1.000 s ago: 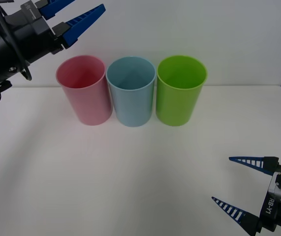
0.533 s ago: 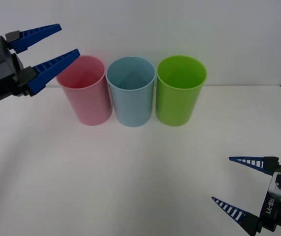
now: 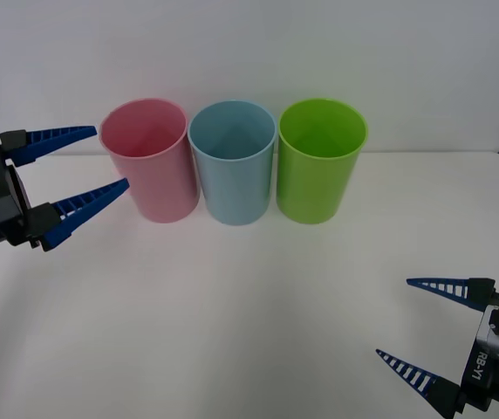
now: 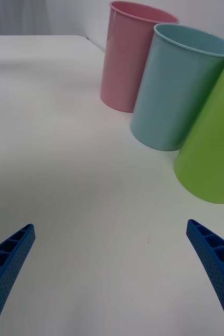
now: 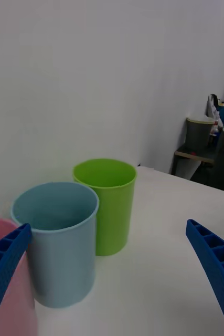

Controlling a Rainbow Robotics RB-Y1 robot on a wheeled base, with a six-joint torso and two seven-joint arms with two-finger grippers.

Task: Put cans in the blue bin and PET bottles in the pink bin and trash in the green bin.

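Note:
Three tall bins stand in a row at the back of the white table: the pink bin (image 3: 149, 160), the blue bin (image 3: 233, 162) and the green bin (image 3: 320, 161). They also appear in the right wrist view as pink bin (image 4: 132, 55), blue bin (image 4: 182, 86), green bin (image 4: 215, 142), and in the left wrist view as pink bin, blue bin (image 5: 59, 241), green bin (image 5: 107, 202). My left gripper (image 3: 101, 161) hangs open just left of the pink bin, empty. My right gripper (image 3: 399, 319) is open and empty near the table's front right corner. No can, bottle or trash is on the table.
The white table (image 3: 232, 314) stretches bare between the bins and the front edge. A white wall rises behind the bins. In the left wrist view a dark stand with a bin (image 5: 198, 139) sits in the room beyond the table's far end.
My left gripper has come down and back to the left, from above the pink bin's rim to beside that bin, staying open. The right arm has not moved.

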